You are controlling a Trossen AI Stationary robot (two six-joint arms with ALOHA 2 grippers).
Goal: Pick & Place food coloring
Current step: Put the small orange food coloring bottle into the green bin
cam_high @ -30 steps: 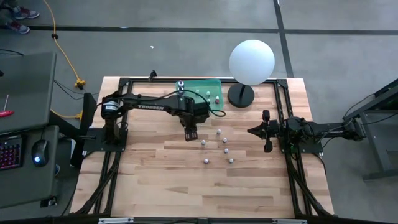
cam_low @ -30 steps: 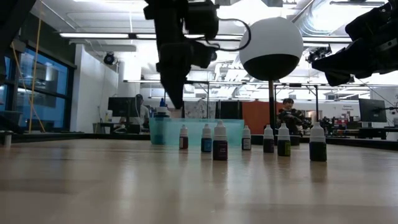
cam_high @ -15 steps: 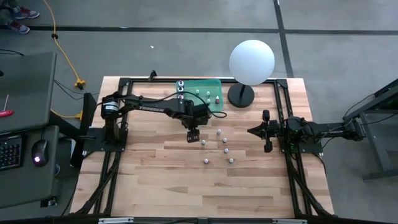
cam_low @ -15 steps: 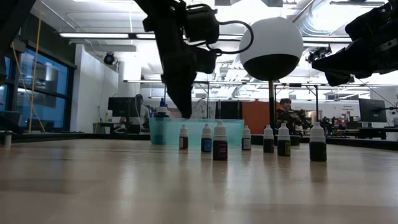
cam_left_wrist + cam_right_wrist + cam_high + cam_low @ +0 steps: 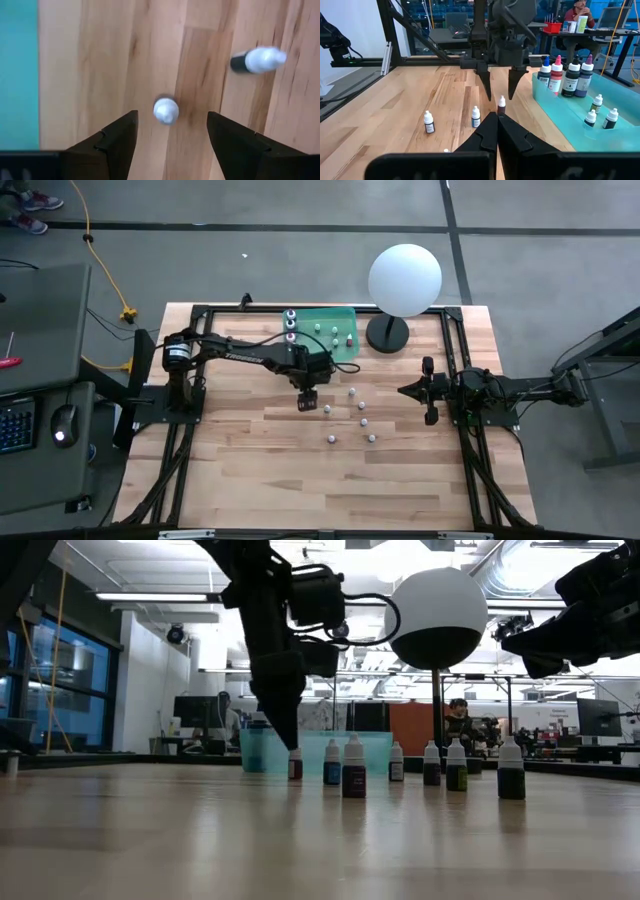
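Several tiny white-capped food coloring bottles stand upright on the wood table (image 5: 250, 470). One with a dark red body (image 5: 295, 766) (image 5: 501, 105) stands right under my left gripper (image 5: 309, 402). That gripper is open and points down, a finger on either side of the bottle's white cap (image 5: 165, 110), just above it and not touching it. The other bottles (image 5: 362, 407) stand toward the table's right. My right gripper (image 5: 428, 391) waits shut at the right edge, pointing level.
A teal tray (image 5: 343, 352) at the far edge holds larger bottles (image 5: 565, 75) and some small ones. A big white sphere (image 5: 405, 278) on a black base stands at the far right. Bare wood lies toward the near edge.
My left gripper has come down toward the dark red bottle, from well above the bottles until its fingertips are level with the cap. The bottles have stayed where they were.
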